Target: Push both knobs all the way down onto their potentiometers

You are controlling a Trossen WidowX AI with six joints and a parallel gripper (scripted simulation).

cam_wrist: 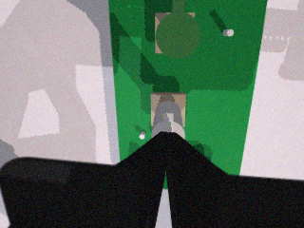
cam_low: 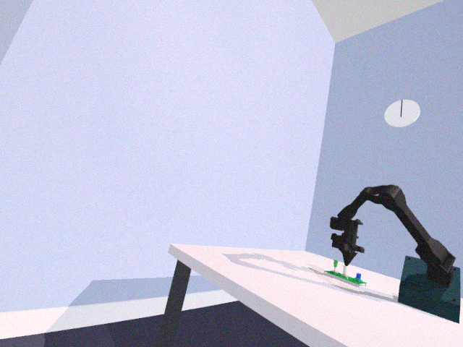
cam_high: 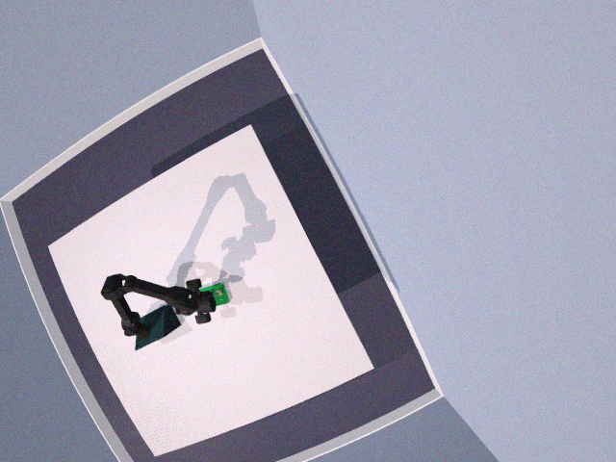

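The green circuit board (cam_high: 225,300) (cam_low: 351,279) (cam_wrist: 218,71) stands on short legs. A green knob (cam_low: 335,263) (cam_wrist: 178,35) stands high, with thin shaft showing below it and a gap above its tan potentiometer. A white-grey knob (cam_low: 345,270) (cam_wrist: 163,119) stands upright over the middle potentiometer; whether a gap remains under it is too small to tell. A blue knob (cam_low: 358,276) sits low near the board's end nearer the base. My gripper (cam_low: 346,264) (cam_wrist: 167,140) is shut and empty, pointing down with its tips at the white-grey knob's top; contact cannot be told.
The white table (cam_high: 278,347) (cam_low: 336,309) carries the teal arm base (cam_high: 162,325) (cam_low: 426,289) beside the board. Small pale posts (cam_wrist: 229,32) show on the board. The green knob is just beyond the white-grey one, away from the base. Arm shadows cross table and board.
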